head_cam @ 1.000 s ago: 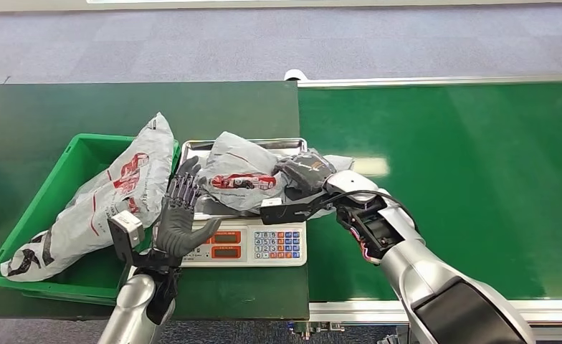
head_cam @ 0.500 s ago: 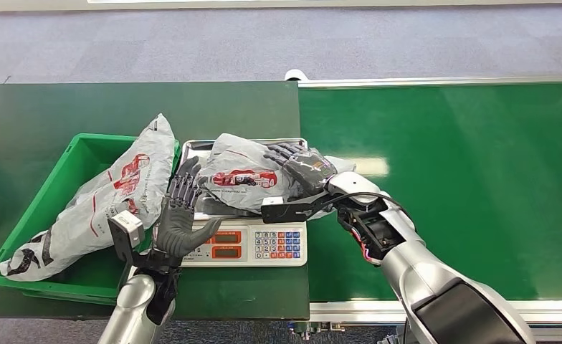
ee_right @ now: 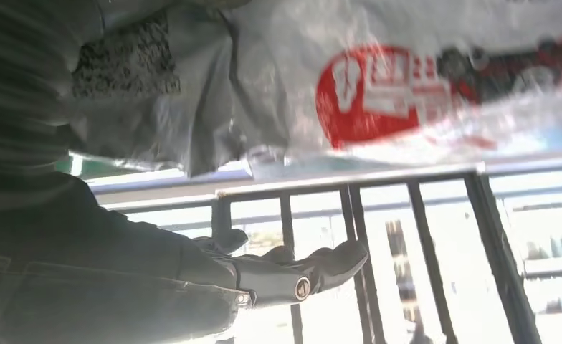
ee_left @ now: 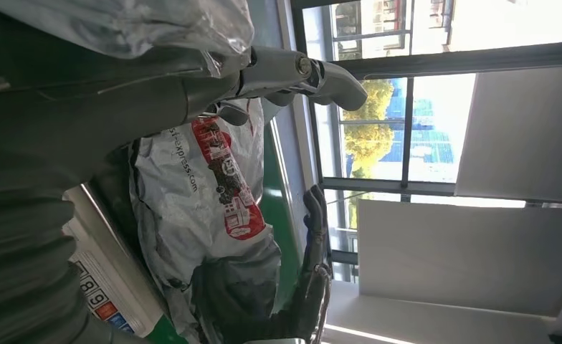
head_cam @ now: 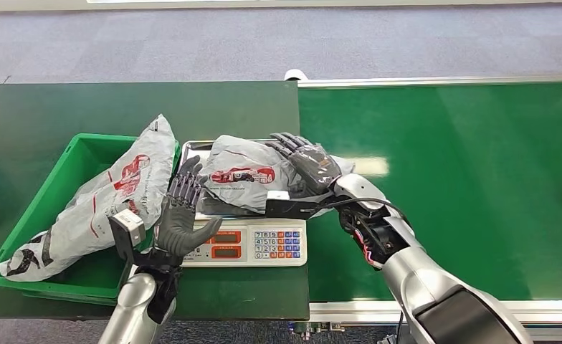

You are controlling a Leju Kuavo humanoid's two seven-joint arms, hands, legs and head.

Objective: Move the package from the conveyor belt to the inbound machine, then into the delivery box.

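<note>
The scale (head_cam: 249, 242) serves as the landmark. Its steel tray is mostly covered by the grey package (head_cam: 241, 174) lying on it, so only the tray's far edge and a near strip show. The package's side away from the green bin (head_cam: 41, 222) is hidden under the right hand (head_cam: 308, 166), so contact there cannot be judged. The printing on the package and the scale's red displays are too small to read. In the bin beside the scale, a second grey bag (head_cam: 113, 197) hides part of the floor. The left hand (head_cam: 180, 211) blocks the scale's near corner. In the right wrist view the package's red label (ee_right: 407, 93) is blurred.
</note>
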